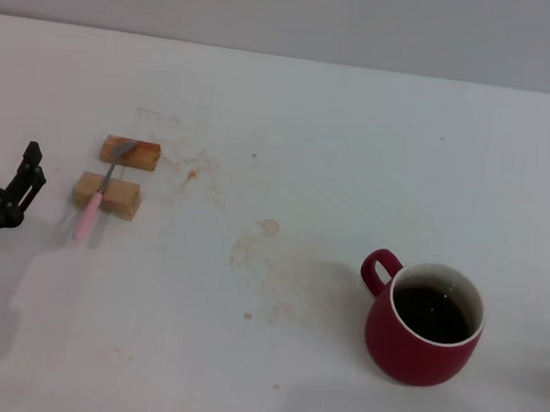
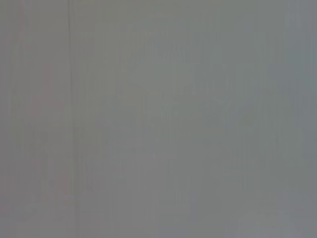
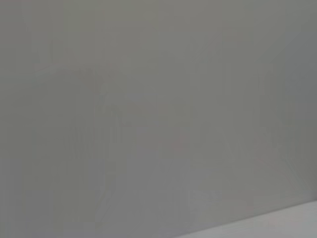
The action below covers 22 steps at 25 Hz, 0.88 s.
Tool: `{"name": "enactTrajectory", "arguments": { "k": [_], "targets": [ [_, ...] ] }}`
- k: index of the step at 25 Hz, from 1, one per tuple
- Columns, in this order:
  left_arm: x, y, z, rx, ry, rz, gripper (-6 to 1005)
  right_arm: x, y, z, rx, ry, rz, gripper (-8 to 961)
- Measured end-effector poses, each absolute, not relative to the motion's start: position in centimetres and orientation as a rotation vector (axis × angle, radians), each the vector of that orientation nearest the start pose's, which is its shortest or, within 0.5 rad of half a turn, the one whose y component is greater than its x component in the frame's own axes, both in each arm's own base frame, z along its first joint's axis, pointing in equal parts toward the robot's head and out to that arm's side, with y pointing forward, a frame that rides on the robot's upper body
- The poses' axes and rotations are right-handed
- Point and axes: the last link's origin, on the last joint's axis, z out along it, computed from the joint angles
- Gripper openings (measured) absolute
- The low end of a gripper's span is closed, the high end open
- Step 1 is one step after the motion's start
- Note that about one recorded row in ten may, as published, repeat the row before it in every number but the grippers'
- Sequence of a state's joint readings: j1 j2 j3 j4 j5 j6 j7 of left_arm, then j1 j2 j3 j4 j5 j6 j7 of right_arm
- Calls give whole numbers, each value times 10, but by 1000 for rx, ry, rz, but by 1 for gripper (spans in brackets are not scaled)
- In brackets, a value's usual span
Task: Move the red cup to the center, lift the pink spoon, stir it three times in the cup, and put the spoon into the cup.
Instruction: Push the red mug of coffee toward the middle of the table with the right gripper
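Red ceramic marks the red cup (image 1: 425,321), seen at the near right of the white table (image 1: 340,144) with dark liquid inside and its handle turned to the far left. The pink spoon (image 1: 98,196) is laid across two wooden blocks (image 1: 119,173) at the far left. The stained center (image 1: 279,265) is unoccupied, so the first step is judged not yet begun. The left tool (image 1: 24,178) is held at the left edge, ungripped on anything; its fingers are parted. The right tool is not seen. Next, the cup must be gripped and slid left without spilling
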<state>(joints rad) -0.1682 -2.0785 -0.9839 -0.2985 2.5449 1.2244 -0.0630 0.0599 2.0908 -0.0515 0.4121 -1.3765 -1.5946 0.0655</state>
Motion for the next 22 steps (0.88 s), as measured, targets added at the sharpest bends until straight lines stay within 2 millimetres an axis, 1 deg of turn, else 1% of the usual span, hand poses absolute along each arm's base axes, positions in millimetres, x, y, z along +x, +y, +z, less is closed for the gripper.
{"name": "enactTrajectory", "arguments": {
  "k": [6, 10, 15, 22],
  "targets": [
    [-353, 258, -24, -1613, -520, -629, 726, 357, 158, -46, -1330, 791, 743, 0],
    [-354, 257, -24, -1611, -526, -627, 802, 355, 158, -48, -1350, 787, 747, 0],
    [-358, 260, -26, -1618, -558, -598, 801, 352, 158, -50, -1374, 779, 761, 0],
    [-356, 264, -26, -1614, -557, -604, 801, 346, 149, -63, -1459, 811, 767, 0]
  ]
}}
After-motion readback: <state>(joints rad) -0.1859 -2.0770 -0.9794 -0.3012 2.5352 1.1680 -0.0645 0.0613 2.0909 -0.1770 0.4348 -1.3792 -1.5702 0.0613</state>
